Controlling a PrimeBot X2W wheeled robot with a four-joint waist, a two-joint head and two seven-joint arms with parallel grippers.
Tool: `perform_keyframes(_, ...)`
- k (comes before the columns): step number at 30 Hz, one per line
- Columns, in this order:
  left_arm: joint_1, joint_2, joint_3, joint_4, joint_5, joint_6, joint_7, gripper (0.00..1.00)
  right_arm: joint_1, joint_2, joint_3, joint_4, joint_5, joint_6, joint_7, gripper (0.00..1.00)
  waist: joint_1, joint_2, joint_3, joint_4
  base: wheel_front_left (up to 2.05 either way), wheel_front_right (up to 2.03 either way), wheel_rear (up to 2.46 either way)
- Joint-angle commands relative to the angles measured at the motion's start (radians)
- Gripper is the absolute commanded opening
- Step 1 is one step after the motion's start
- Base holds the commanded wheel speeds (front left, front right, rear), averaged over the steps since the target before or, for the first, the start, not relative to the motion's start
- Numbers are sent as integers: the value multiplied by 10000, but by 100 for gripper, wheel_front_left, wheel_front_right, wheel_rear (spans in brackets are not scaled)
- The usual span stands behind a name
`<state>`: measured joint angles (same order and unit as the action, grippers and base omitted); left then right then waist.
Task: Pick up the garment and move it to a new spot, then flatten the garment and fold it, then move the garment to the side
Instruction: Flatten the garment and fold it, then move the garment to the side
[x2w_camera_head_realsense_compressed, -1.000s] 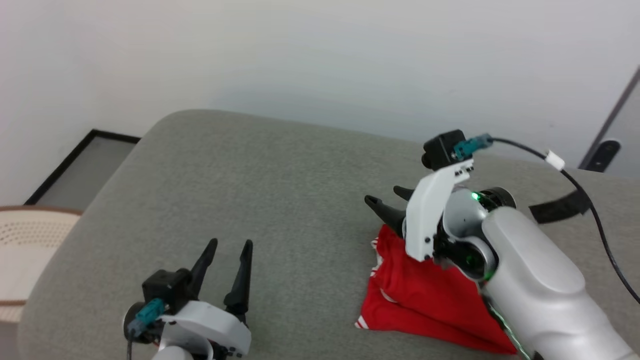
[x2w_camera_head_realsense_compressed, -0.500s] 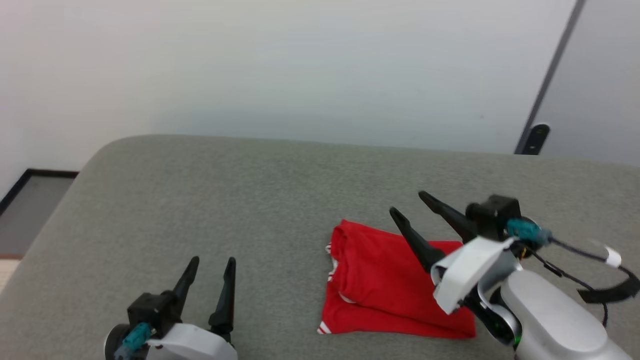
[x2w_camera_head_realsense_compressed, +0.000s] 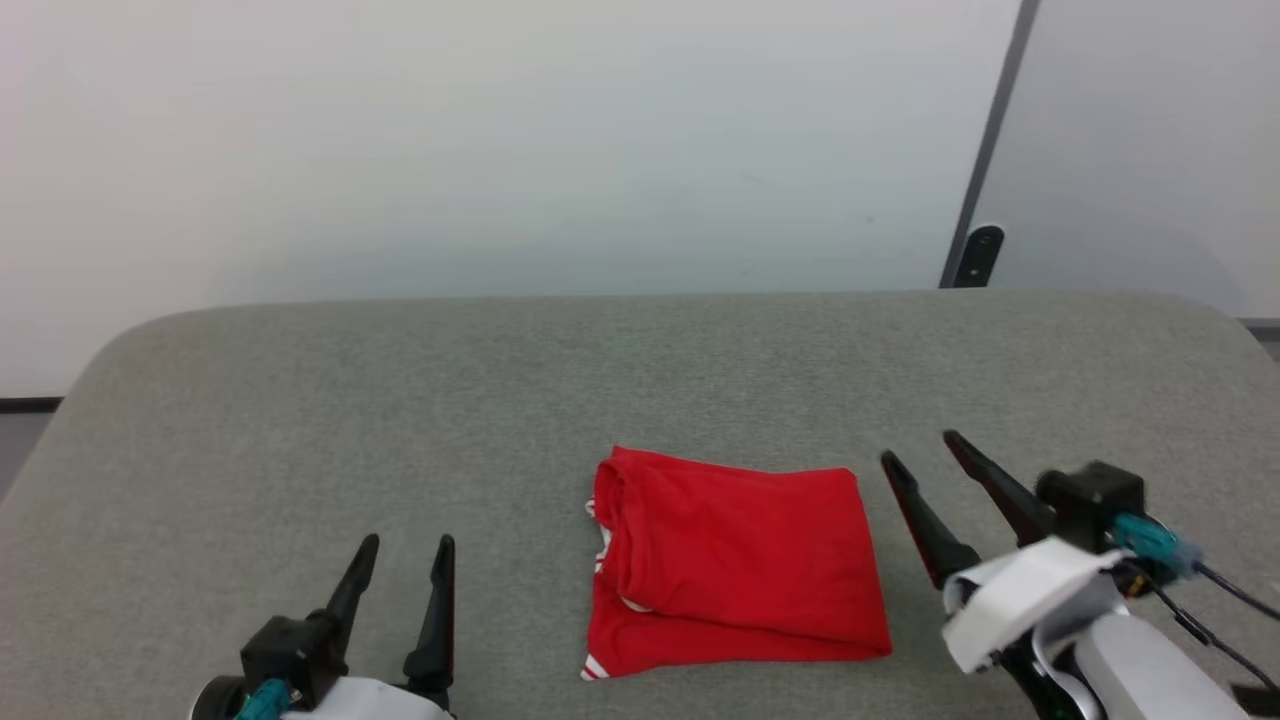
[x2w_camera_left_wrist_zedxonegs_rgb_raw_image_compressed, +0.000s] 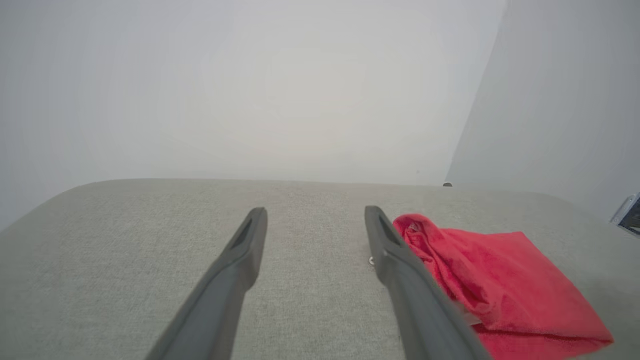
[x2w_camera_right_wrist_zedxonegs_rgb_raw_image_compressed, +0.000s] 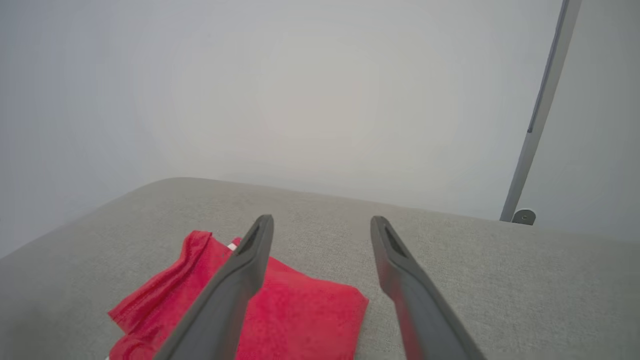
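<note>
The garment (x2w_camera_head_realsense_compressed: 730, 560) lies folded into a neat red rectangle on the grey padded table (x2w_camera_head_realsense_compressed: 400, 400), plain red side up, with a bit of red-white stripe trim at its left edge. My right gripper (x2w_camera_head_realsense_compressed: 917, 447) stands open just right of it, apart from the cloth. My left gripper (x2w_camera_head_realsense_compressed: 407, 542) is open at the lower left, well clear of the garment. The left wrist view has the garment (x2w_camera_left_wrist_zedxonegs_rgb_raw_image_compressed: 495, 280) to the right of the open left gripper (x2w_camera_left_wrist_zedxonegs_rgb_raw_image_compressed: 315, 210). The right wrist view has the garment (x2w_camera_right_wrist_zedxonegs_rgb_raw_image_compressed: 310, 315) low and left, behind one finger of the open right gripper (x2w_camera_right_wrist_zedxonegs_rgb_raw_image_compressed: 322, 218).
A white wall (x2w_camera_head_realsense_compressed: 500, 150) rises behind the table. A grey post (x2w_camera_head_realsense_compressed: 985, 150) with a dark foot (x2w_camera_head_realsense_compressed: 975, 255) stands at the back right. The table's rounded edge (x2w_camera_head_realsense_compressed: 100, 345) falls off at the left, with dark floor (x2w_camera_head_realsense_compressed: 15, 440) beyond.
The head camera has swung, so the whole picture shifted. My right gripper has moved from over the garment and drawn back to its right, leaving the whole folded rectangle uncovered.
</note>
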<state>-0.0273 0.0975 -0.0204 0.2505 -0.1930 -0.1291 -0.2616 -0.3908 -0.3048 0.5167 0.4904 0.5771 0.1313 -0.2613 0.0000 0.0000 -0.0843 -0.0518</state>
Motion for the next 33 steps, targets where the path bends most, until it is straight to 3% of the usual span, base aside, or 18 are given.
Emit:
perform_keyframes(1,85,-5,54,-59,-5,-14,-33,100,245,-41,-334,-32,-156,-13,-41,100,0,0,64,-154,0,0,0)
perform_keyframes(15,50,-10,-17,-59,69,-15,-35,100,1444,-185,-2272,-266,-843,-13,-44,100,0,0,153,-607,0,0,0)
perform_keyframes(33,1,0,20,-66,210,-16,-35,100,1859,3,-2979,-635,-1261,-14,-45,100,0,0,191,-522,0,0,0)
